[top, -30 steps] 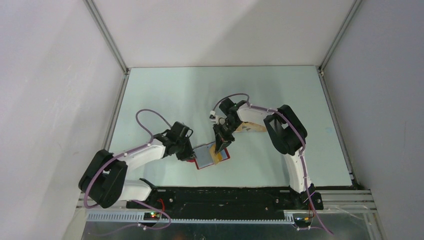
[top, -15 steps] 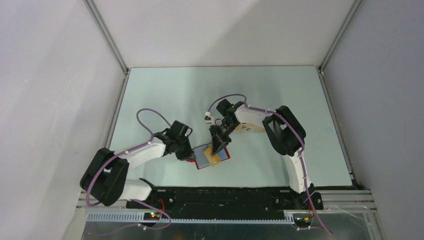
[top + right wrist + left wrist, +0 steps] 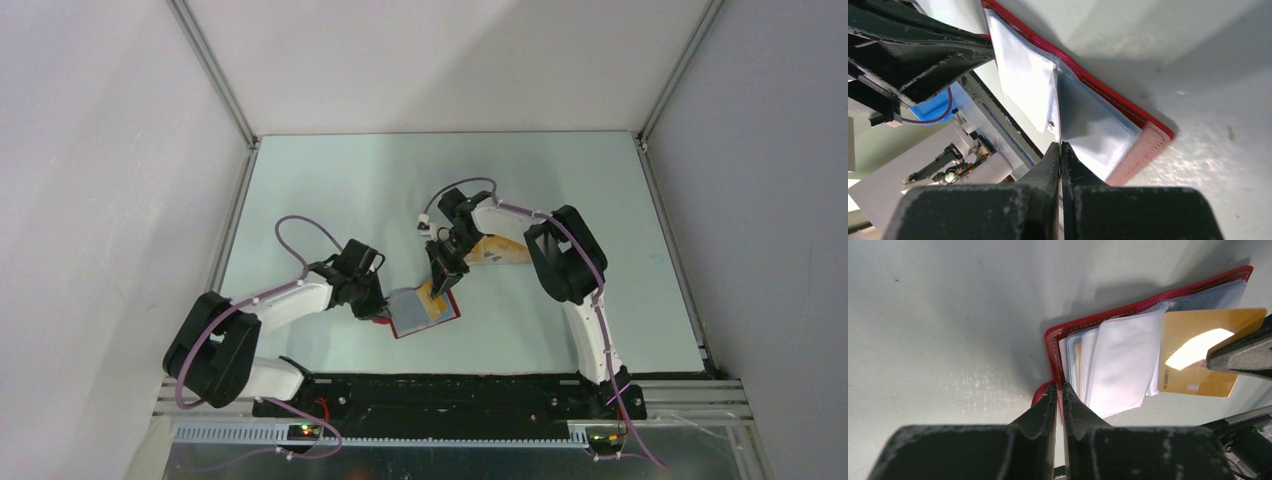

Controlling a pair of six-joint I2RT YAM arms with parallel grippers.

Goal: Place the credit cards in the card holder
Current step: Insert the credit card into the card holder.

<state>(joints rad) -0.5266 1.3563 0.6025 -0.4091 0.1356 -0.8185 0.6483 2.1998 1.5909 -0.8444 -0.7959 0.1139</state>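
Although the top camera shows only a small red folding card holder lying open on the pale green table between the two grippers, the wrist views add detail.

Left wrist: the left gripper is clamped on the holder's red left edge. Its clear plastic sleeves are fanned out, and a gold plastic credit card lies over them.

Right wrist: I see that card edge-on only, pinched in the right gripper, with its tip at the sleeves.

Top view alone: more tan cards lie beside the right forearm, apart from the holder.
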